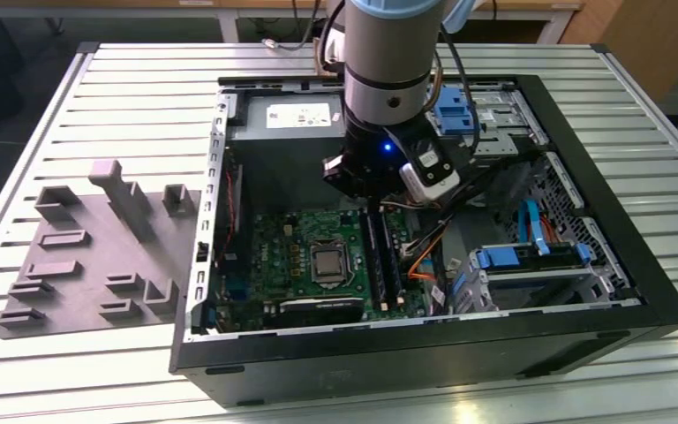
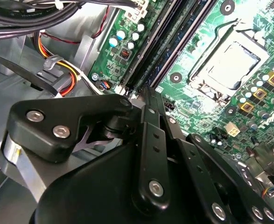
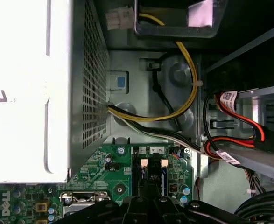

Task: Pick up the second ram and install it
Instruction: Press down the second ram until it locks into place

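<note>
The second ram [image 1: 374, 256], as far as I can judge, is the dark stick lying along the memory slots just beside the processor socket [image 1: 329, 265], on the socket's far side from the case's open wall, and it sits directly under the gripper [image 1: 369, 203]. In the second wrist view the fingers [image 2: 148, 116] are drawn tight together into one narrow tip with nothing visible clamped between them, and that tip points at the near end of the slots. I cannot tell whether it is touching the stick or hovering just above it. In the first wrist view the pale slot latches [image 3: 144, 162] beyond the socket show, but whether they have snapped in is too small to read. To do this well, I think the push has to go straight down along the slot line, with the tip centred on the stick's top edge so it does not slip toward the socket or the orange cables [image 1: 424, 265] on the other side. Both ends need seating evenly, or the stick will rock. The grey tray [image 1: 92, 256] lies on the table [image 1: 139, 88], well apart from the socket and outside the computer case [image 1: 433, 353].
</note>
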{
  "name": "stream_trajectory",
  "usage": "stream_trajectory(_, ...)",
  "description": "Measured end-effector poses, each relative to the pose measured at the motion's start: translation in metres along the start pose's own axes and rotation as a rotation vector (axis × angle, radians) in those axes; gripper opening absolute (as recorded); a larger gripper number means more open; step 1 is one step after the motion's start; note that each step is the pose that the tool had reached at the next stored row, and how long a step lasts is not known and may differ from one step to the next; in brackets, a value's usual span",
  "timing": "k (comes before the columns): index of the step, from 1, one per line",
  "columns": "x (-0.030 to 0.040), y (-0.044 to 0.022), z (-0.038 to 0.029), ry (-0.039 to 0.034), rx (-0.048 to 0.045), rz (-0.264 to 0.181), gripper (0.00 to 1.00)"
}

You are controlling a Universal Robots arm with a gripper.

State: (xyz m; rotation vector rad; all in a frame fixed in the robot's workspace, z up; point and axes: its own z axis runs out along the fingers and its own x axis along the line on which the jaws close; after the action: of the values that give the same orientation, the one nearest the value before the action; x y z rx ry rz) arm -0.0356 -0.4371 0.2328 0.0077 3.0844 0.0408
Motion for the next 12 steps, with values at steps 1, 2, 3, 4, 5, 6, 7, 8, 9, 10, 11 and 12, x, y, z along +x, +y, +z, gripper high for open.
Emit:
stream_trajectory(1,0.0,-0.0003,0.0001,-0.0001,-0.0002,0.0,0.11)
stream_trajectory(2,-0.0001,-0.0006,0.0001,-0.0002,-0.0004,0.0,0.11)
stream_trajectory(3,0.0,-0.0012,0.0001,-0.0001,-0.0003,0.0,0.11)
stream_trajectory(4,-0.0001,-0.0019,0.0001,-0.0002,-0.0004,0.0,0.11)
stream_trajectory(5,-0.0001,-0.0027,0.0001,-0.0002,-0.0004,0.0,0.11)
stream_trajectory(6,-0.0001,-0.0034,0.0001,-0.0002,-0.0004,0.0,0.11)
stream_trajectory(7,-0.0001,-0.0042,0.0001,-0.0002,-0.0004,0.0,0.11)
stream_trajectory(8,-0.0001,-0.005,0.0001,-0.0002,-0.0005,0.0,0.11)
stream_trajectory(9,-0.0001,-0.0058,0.0,-0.0002,-0.0004,0.0,0.11)
stream_trajectory(10,-0.0001,-0.0066,0.0,-0.0002,-0.0004,0.0,0.11)
stream_trajectory(11,-0.0001,-0.0074,0.0,-0.0002,-0.0004,0.0,0.11)
stream_trajectory(12,-0.0001,-0.0083,0.0,-0.0002,-0.0004,0.0,0.11)
